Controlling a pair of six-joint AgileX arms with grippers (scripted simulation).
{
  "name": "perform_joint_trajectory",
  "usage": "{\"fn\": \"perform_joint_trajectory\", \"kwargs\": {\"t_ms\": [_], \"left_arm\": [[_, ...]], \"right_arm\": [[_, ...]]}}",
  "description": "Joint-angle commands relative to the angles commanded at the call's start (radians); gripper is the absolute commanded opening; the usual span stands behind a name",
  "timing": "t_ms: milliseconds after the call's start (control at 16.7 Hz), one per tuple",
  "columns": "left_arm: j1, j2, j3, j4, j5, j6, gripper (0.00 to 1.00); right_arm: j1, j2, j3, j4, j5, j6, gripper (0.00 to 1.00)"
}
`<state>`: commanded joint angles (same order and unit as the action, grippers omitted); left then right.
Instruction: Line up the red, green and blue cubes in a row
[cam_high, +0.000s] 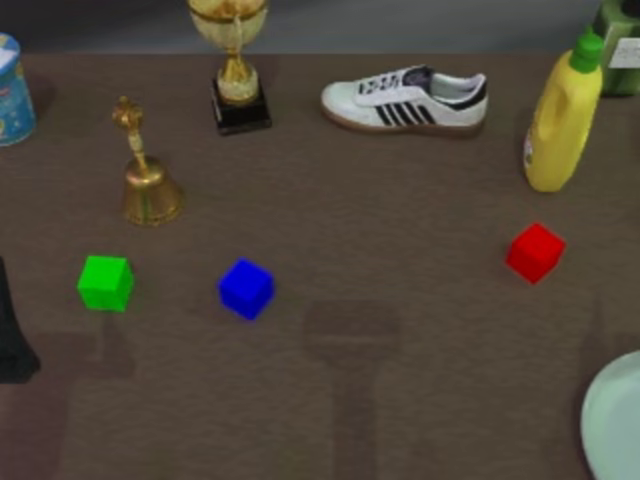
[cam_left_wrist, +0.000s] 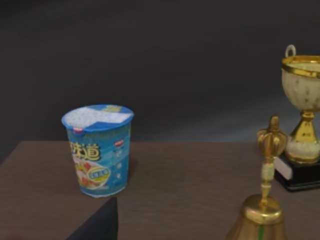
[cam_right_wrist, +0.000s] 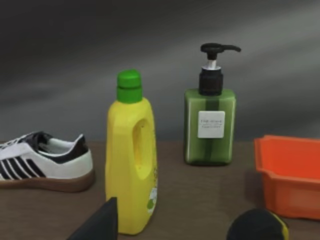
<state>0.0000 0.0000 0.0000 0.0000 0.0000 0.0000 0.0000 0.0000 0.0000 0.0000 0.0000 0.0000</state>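
Small solid red cube (cam_high: 535, 251) sits at worktop's 3 o'clock; matching green cube (cam_high: 105, 282) at 9 o'clock, blue cube (cam_high: 246, 288) just right of it. Likely light, rigid, smooth: pinch opposite flat faces. Both end effectors: state cannot tell.

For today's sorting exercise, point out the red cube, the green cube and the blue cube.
red cube (cam_high: 535, 251), top view, on its top face.
green cube (cam_high: 105, 282), top view, on its top face.
blue cube (cam_high: 246, 288), top view, on its top face.
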Motion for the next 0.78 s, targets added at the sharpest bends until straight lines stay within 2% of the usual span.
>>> {"fn": "perform_joint_trajectory", "kwargs": {"t_ms": [360,540,780], "left_arm": [[0.0,0.0,0.0,0.0,0.0,0.0,1.0],[0.0,0.0,0.0,0.0,0.0,0.0,1.0],[0.0,0.0,0.0,0.0,0.0,0.0,1.0]], "right_arm": [[0.017,0.103,0.102,-0.066,-0.002,-0.028,1.0],[0.041,0.292,0.275,-0.174,-0.002,-0.073,1.0],[0.082,0.677,0.582,-0.369,0.001,-0.155,1.0]]}}
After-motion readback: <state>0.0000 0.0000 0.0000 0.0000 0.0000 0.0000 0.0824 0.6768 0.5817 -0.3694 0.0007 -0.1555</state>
